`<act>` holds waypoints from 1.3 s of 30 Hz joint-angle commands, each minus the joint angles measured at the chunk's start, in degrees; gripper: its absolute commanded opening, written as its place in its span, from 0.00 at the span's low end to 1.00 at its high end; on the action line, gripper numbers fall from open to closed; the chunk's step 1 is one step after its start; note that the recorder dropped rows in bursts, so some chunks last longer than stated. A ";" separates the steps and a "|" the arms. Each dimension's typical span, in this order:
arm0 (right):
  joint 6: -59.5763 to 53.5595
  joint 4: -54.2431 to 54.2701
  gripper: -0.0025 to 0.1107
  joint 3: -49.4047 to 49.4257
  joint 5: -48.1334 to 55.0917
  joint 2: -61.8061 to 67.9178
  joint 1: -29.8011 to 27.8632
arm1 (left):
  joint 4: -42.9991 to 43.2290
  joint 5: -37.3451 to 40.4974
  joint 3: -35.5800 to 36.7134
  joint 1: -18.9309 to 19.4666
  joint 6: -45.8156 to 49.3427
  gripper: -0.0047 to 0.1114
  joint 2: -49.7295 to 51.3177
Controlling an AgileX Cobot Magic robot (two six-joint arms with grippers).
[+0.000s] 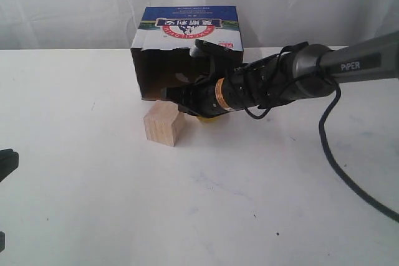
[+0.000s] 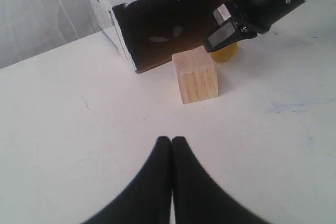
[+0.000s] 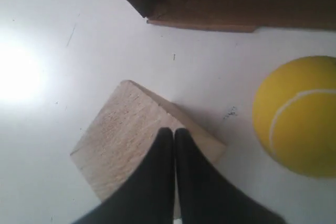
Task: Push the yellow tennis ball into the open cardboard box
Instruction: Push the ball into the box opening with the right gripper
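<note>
The yellow tennis ball [image 3: 299, 114] lies on the table just outside the mouth of the open cardboard box [image 1: 187, 48], beside the pale wooden cube [image 1: 164, 124]. In the exterior view only a yellow sliver of the ball [image 1: 206, 118] shows under the right arm. My right gripper [image 1: 166, 93] is shut on nothing and hovers over the cube [image 3: 121, 135], with the ball off to one side of its closed fingertips [image 3: 174, 131]. My left gripper [image 2: 171, 140] is shut and empty, far back near the table's left front [image 1: 6, 163]. From there the ball [image 2: 224, 52] peeks out behind the right gripper.
The cube [image 2: 196, 75] stands in front of the box opening [image 2: 168, 24], close to the ball. White table [image 1: 249, 185] stretches to the front and both sides. A white curtain hangs behind the box. The right arm's black cable [image 1: 340, 160] trails over the table.
</note>
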 commanded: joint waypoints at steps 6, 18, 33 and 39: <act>1.51 -1.50 0.02 0.32 5.31 2.88 0.07 | -1.19 0.69 0.23 -0.01 -0.51 0.04 -0.47; -2.52 -2.41 0.02 0.22 5.05 -5.59 0.07 | -1.19 0.69 0.23 -0.01 -0.51 0.04 -0.47; -1.88 -2.29 0.02 8.11 8.12 -3.27 0.07 | -1.19 0.69 0.23 -0.01 -0.51 0.04 -0.47; -2.62 -2.29 0.02 3.96 10.77 0.22 0.07 | -1.19 0.69 0.23 -0.01 -0.51 0.04 -0.47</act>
